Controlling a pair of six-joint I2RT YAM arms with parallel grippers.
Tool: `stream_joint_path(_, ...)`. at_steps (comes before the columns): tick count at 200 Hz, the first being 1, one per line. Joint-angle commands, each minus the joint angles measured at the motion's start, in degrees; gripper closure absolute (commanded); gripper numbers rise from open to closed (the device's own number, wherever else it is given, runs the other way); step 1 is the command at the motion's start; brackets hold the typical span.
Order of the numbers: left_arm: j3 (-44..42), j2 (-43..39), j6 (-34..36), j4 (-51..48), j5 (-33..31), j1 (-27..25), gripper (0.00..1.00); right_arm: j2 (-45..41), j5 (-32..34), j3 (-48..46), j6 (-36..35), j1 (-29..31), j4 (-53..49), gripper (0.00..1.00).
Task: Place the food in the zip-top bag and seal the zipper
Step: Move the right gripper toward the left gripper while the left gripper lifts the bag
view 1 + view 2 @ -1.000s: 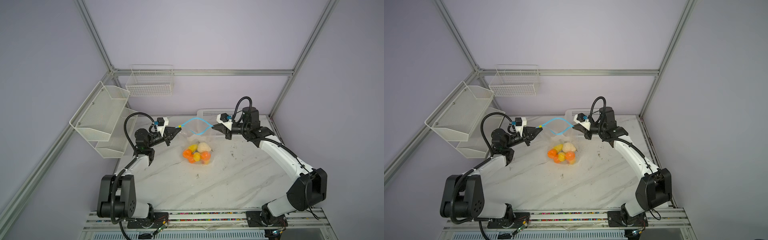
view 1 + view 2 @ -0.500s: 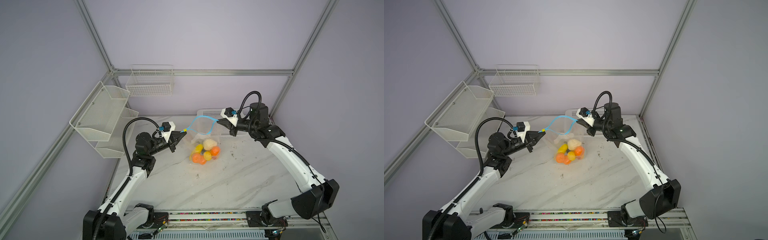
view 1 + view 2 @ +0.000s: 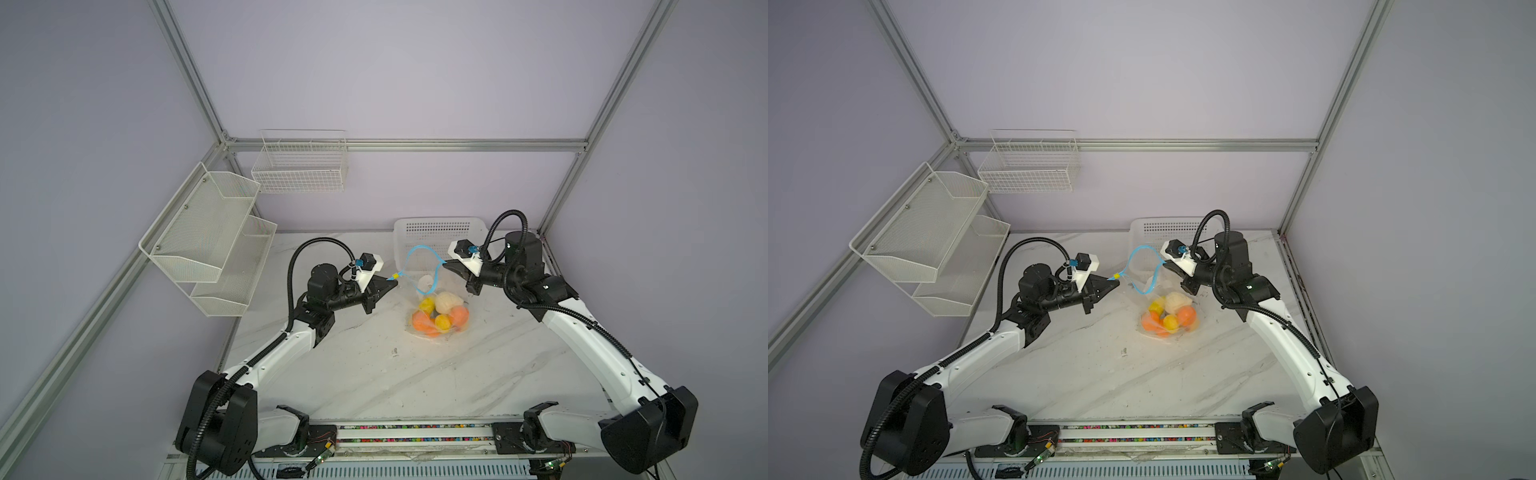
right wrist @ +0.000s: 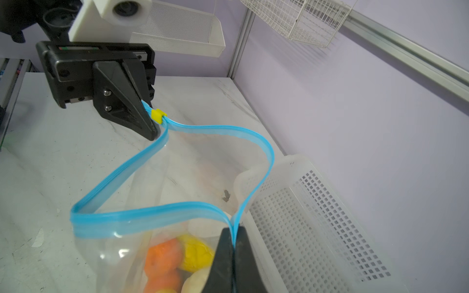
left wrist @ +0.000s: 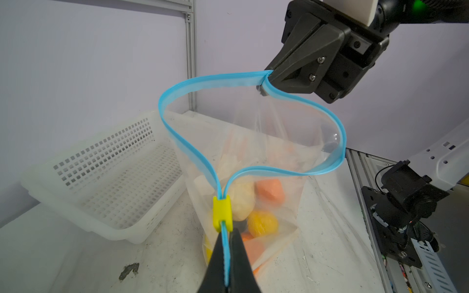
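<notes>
Left claw (image 3: 390,281) and right claw (image 3: 445,263) clench the zipper (image 5: 203,85) ends; the zip-top bag (image 5: 253,157) looks limp, best held there.

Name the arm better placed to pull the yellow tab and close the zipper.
Left, probably: the left gripper is shut on the zipper right beside the yellow tab; the right gripper pins the far end.

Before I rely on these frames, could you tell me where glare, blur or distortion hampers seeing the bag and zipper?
Left wrist view: zipper sharp, one small glint on the bag. Right wrist view: white glints on the film, no blur. Both top views: even soft light, but the clear film almost vanishes against the pale table; the food shows plainly.
</notes>
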Motion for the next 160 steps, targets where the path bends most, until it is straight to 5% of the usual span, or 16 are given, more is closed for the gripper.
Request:
stream_joint_path(1, 4.18, -1.38, 2.82, 1.01, -0.51, -0.77, 1.00, -1.03, 0.65, -0.59, -1.17, -0.10, 2.63, 0.96)
stream_joint_path(35, 5.43, -3.44, 4.86, -1.34, -1.65, -1.11, 1.00, -2.25, 0.74, 1.71, -0.81, -0.10, 3.50, 0.50)
stream_joint_path(75, 7.54, -4.46, 10.47, -5.02, -2.12, -1.74, 1.00, -2.91, -2.69, 6.47, -0.08, -0.09, 6.43, 0.16)
stream_joint_path(127, 9.79, -6.09, 16.49, -8.83, -2.39, -2.06, 1.00, 1.69, -10.71, 15.52, -3.37, 0.35, -0.57, 0.14)
stream_joint_path(160, 11.63, -6.70, 17.76, -10.08, -2.33, -2.21, 1.00, 4.29, -8.38, 20.35, -5.92, 5.26, -6.95, 0.16)
